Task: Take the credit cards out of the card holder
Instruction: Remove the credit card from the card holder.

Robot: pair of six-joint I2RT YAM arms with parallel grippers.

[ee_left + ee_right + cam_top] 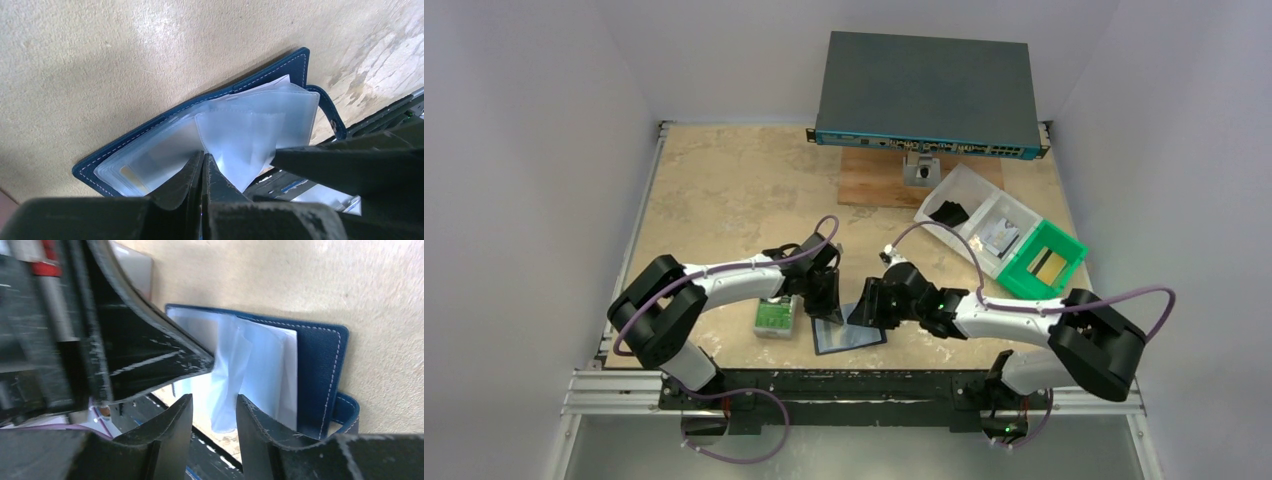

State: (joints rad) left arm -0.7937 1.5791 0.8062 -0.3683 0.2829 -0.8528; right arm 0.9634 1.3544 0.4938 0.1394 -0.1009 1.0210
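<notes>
The open card holder (849,338) lies at the table's (724,190) 6 o'clock, its lower edge close to the near rim. The left end effector (202,159) is closed, tips together against a clear sleeve (240,140) standing up from the holder. The right end effector (214,405) is apart, with the sleeve's loose edge hanging between its fingers. A tan card (131,175) shows inside a lower sleeve. A green case (774,317) sits just beside the holder at 9 o'clock. Bare table stretches toward 11 and 12 o'clock, and bins (984,215) crowd 2 o'clock.
</notes>
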